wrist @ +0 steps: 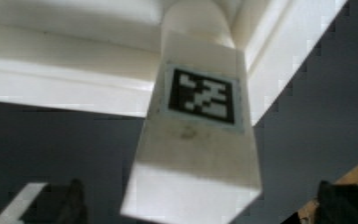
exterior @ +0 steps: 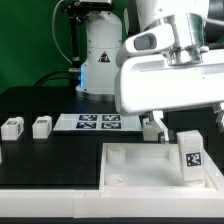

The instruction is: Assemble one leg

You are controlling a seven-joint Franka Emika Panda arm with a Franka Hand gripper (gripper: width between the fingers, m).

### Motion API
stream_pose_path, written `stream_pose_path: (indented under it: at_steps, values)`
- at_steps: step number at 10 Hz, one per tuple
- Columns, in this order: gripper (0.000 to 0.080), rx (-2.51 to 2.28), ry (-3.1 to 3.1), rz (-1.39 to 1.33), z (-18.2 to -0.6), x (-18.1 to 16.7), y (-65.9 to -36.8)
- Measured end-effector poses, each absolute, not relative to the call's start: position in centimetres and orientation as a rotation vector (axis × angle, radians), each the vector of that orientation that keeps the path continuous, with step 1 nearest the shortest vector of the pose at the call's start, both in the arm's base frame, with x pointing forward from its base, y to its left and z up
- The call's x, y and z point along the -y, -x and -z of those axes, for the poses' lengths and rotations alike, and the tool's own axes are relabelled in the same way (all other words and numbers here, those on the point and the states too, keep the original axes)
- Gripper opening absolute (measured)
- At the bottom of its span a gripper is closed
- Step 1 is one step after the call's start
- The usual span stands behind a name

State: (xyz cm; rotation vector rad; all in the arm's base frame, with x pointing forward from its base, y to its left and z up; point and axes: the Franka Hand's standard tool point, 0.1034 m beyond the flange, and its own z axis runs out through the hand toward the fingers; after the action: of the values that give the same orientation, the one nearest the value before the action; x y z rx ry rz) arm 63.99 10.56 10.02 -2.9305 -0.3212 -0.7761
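Note:
One leg (exterior: 189, 158), a white peg with a black-and-white tag, stands upright at a near corner of the white tabletop (exterior: 140, 172), on the exterior view's right. My gripper (exterior: 185, 127) hangs just above it, open. In the wrist view the leg (wrist: 202, 110) fills the middle. My gripper (wrist: 202, 205) straddles it, with dark fingertips (wrist: 60, 200) well off each side and not touching. Two more legs (exterior: 12, 127) (exterior: 41, 126) lie on the black table at the exterior view's left. The fourth leg is behind the tabletop, next to the gripper.
The marker board (exterior: 98, 122) lies flat on the black table behind the tabletop. The robot's base (exterior: 100, 60) stands at the back before a green curtain. The arm's large white body (exterior: 170, 75) overhangs the exterior view's right side.

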Motion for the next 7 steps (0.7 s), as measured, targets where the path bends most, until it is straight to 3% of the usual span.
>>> stream_pose_path:
  at_steps: [1, 7]
  values:
    - [0.0649, 0.316, 2.939, 0.737, -9.9, -10.3, -64.2]
    - [0.0649, 0.322, 2.953, -0.196, -8.6, -12.0, -62.9]
